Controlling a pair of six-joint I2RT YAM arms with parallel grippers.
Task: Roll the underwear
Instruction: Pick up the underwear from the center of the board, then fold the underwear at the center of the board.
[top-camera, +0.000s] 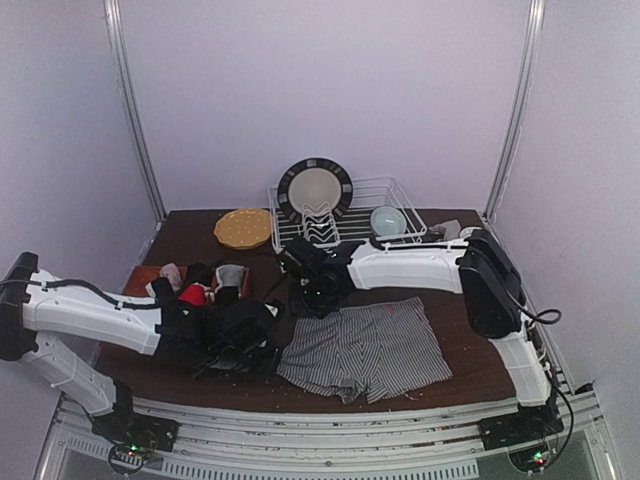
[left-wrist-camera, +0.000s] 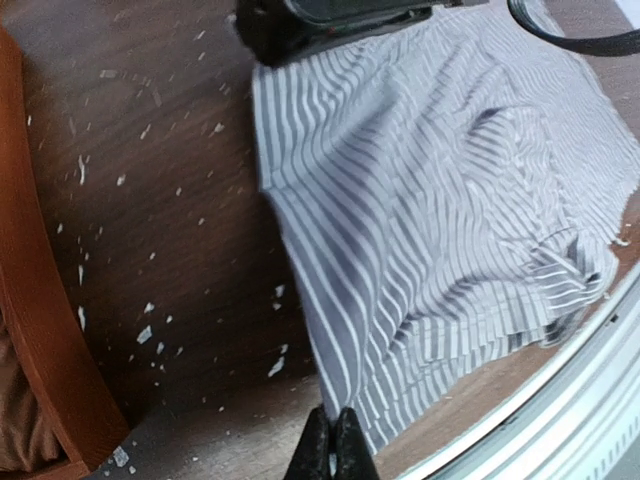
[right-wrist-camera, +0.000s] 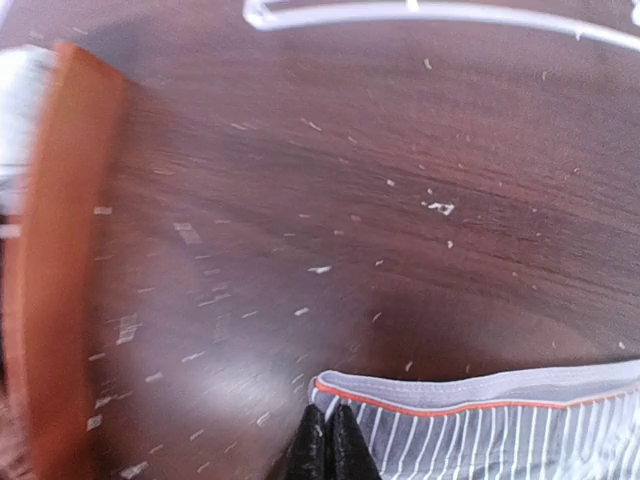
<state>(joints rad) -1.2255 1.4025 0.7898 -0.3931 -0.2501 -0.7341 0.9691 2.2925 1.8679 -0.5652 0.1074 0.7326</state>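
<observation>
Right gripper (right-wrist-camera: 325, 443) is being held fully shut at the waistband corner; left gripper (left-wrist-camera: 331, 445) is likewise shut at the hem edge.
The striped underwear (top-camera: 365, 350) is being pinched between the tips of both grippers, drawn up into folds at the left one. If only an edge is caught, it could be slipped or bunched. One striped pair is being counted, plus at least three other garments (top-camera: 192, 293) beside the left gripper.

Your striped underwear (top-camera: 365, 350) is soft, creased cloth on a dark wood-grain table (right-wrist-camera: 420, 140) (matt, flecked pale); the 1 rack (top-camera: 372, 190) is white-coated wire.
</observation>
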